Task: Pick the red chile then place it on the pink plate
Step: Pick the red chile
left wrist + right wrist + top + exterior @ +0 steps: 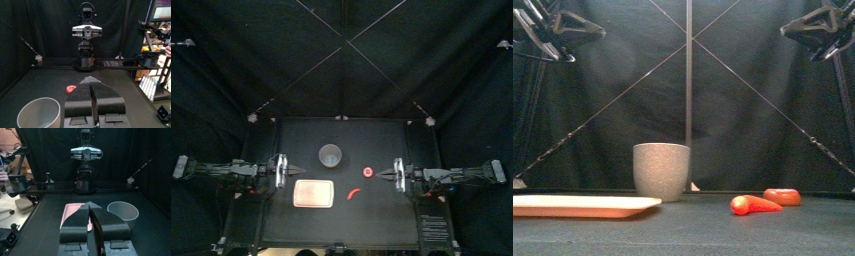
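Note:
The red chile (350,192) lies on the table just right of the pink plate (313,193). Seen from the front, the chile (754,205) is pointed and rests right of the plate (580,205). My left gripper (283,172) hovers at the table's left side and my right gripper (396,175) at its right side, both raised and apart from the chile. In the left wrist view the left gripper (90,80) is shut and empty. In the right wrist view the right gripper (91,204) is shut and empty, with the plate (70,213) behind it. The chile is hidden in both wrist views.
A tall grey speckled cup (331,155) stands behind the plate, near the middle of the table; it also shows as the cup (661,171) in the front view. A small round red toy (369,172) lies behind and right of the chile, close to the right gripper.

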Controlling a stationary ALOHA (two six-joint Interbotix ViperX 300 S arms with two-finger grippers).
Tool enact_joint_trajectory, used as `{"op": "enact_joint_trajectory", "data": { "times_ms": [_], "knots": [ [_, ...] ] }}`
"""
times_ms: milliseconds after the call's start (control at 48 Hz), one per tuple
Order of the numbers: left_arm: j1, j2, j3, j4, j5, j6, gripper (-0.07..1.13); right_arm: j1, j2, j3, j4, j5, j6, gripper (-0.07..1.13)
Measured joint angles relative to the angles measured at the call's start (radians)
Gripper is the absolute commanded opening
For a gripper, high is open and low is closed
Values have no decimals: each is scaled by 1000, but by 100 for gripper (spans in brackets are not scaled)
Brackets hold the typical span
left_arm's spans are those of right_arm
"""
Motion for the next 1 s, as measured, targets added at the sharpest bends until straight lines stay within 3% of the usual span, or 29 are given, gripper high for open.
{"op": "enact_joint_trajectory", "data": {
  "times_ms": [146, 375, 521, 750, 812, 1000],
  "knots": [
    [8, -8, 9, 43, -32, 11, -6, 11, 98, -40, 9, 0, 20, 4],
    [14, -11, 15, 52, -44, 11, -3, 44, 494, -213, -23, 41, 38, 15],
    [15, -12, 17, 52, -40, 9, -3, 66, 712, -319, -74, 132, 41, 46],
    [20, -17, 20, 54, -34, 11, -3, 112, 908, -456, -67, 347, 43, 102],
    [21, -18, 23, 52, -34, 11, -3, 118, 939, -482, -64, 414, 43, 106],
    [25, -20, 25, 52, -32, 11, -3, 126, 985, -518, -54, 600, 44, 104]
  ]
}}
